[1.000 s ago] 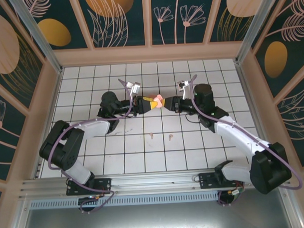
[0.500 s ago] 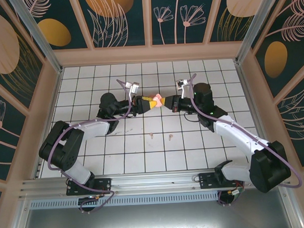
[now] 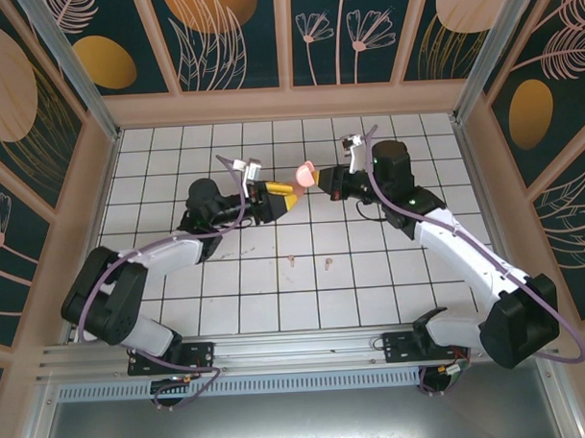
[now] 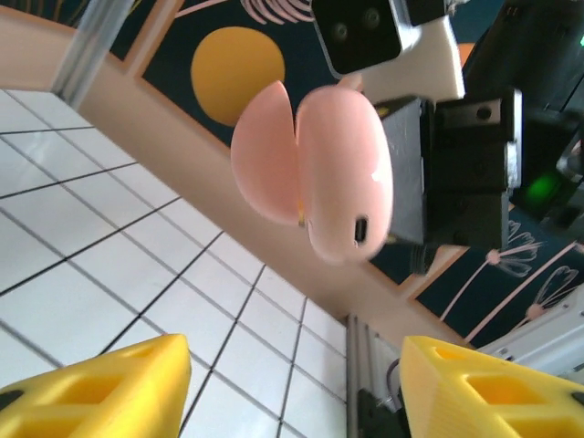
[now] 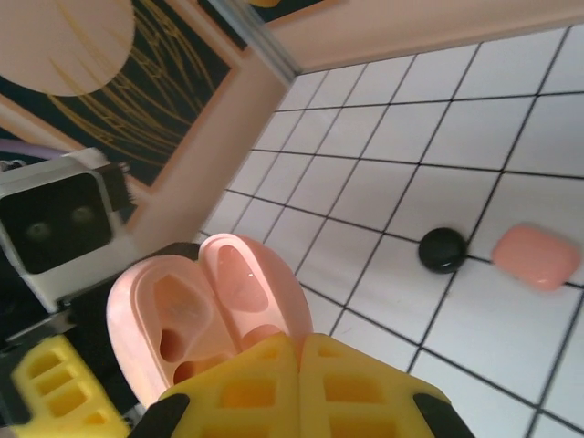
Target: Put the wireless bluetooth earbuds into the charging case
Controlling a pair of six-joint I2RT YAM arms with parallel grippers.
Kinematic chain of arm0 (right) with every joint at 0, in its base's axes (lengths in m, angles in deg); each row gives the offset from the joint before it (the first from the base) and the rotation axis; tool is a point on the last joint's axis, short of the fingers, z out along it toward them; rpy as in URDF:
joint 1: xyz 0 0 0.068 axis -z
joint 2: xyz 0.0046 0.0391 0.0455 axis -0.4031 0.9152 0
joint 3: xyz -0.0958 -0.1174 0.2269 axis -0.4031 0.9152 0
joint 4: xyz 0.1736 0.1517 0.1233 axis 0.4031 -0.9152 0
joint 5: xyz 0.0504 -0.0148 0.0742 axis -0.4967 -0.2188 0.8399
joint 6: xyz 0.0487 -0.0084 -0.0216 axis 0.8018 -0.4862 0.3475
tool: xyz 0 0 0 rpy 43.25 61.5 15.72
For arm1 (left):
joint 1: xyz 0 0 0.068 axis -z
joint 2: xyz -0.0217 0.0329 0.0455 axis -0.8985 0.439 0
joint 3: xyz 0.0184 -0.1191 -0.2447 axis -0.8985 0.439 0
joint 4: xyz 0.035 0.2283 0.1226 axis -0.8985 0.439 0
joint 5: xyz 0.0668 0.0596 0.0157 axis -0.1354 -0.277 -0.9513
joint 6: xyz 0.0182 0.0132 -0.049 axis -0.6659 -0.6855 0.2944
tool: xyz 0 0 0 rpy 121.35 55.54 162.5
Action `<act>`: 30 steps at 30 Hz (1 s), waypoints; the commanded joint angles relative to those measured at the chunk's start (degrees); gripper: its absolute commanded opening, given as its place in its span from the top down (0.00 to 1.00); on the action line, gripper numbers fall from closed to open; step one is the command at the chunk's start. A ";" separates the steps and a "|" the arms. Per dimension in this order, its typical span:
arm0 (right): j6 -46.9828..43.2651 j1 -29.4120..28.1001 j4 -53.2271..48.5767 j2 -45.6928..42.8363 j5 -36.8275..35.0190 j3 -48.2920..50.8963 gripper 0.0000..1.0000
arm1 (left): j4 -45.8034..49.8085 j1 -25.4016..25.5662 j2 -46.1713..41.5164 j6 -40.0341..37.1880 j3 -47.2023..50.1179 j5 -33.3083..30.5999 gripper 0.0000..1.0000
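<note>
Case-holding step, likely – right gripper (image 5: 299, 365) clamped on the lid-up pink charging case (image 5: 205, 310), left gripper (image 4: 292, 388) spread, empty, facing it – next, left must take the case over from right.

**Spread on the left, pinched on the right**

Reaching in from both sides toward mid-table, tips close together. On the left arm (image 3: 169, 247): elbow folded low, left gripper (image 3: 290, 196) with yellow fingers (image 4: 109, 388) wide apart, clasping nothing. On the right arm (image 3: 457, 247): stretched long, right gripper (image 5: 299, 345) pressed closed, pinching the case (image 5: 182, 306) aloft.
</note>
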 commanded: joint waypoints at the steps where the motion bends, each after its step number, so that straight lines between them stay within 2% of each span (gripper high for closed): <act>1: -8.18 -0.25 -10.74 1.98 -5.73 -5.30 1.00 | 17.23 -2.07 -4.36 -13.03 -4.69 0.85 0.33; 7: -18.00 -0.54 -19.89 5.76 -10.07 -13.06 1.00 | 49.15 -3.30 -4.24 -33.73 -18.16 5.30 0.23; 10: -22.44 -0.85 -23.73 7.94 -11.82 -16.34 1.00 | 58.67 -3.46 -2.31 -39.93 -23.16 6.60 0.19; 19: -29.83 -2.88 -31.81 11.26 -12.86 -22.28 1.00 | 71.16 -4.43 5.89 -48.28 -33.65 12.78 0.17; 30: -30.48 -6.51 -32.25 13.21 -12.41 -23.13 1.00 | 75.88 -4.41 12.54 -51.25 -40.00 16.91 0.18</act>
